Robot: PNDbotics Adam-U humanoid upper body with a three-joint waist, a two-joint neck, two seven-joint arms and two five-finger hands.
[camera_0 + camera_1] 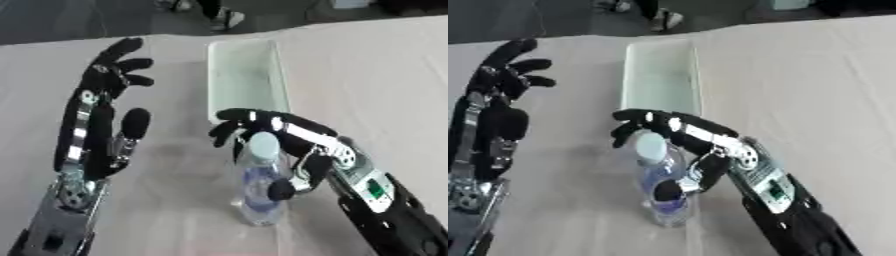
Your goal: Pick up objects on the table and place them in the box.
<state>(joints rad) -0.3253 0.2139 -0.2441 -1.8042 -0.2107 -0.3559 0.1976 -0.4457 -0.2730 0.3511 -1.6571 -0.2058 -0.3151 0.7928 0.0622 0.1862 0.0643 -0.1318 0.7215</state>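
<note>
**Inspector:** State the position of the task's thing.

**Assistant:** A clear plastic water bottle with a pale cap stands upright on the beige cloth-covered table, near the front edge and a little right of centre. Its long axis is vertical, cap uppermost.

**Inspector:** And the right hand?

**Assistant:** The black right hand comes in from the lower right. Its fingers reach round the far side at cap height, and the thumb lies against the near side of the body. It is curled round the bottle. Whether the base is off the cloth, I cannot tell.

**Inspector:** The receiving container?

**Assistant:** A translucent, pale green rectangular plastic box lies directly beyond the bottle, its long axis running away from the robot. Its near end sits just behind the right hand's fingers. It appears to hold nothing.

**Inspector:** The left hand?

**Assistant:** The left hand is raised at the left, fingers spread apart and holding nothing, well apart from bottle and box.

**Inspector:** Which relation governs the coming move?

**Assistant:** In my judgement, the box lies straight ahead of the held bottle, so the carry is forward and over the near wall. The right hand is the nearer. The upright bottle looks taller than the shallow box, so it may need laying along the box's length.
</note>
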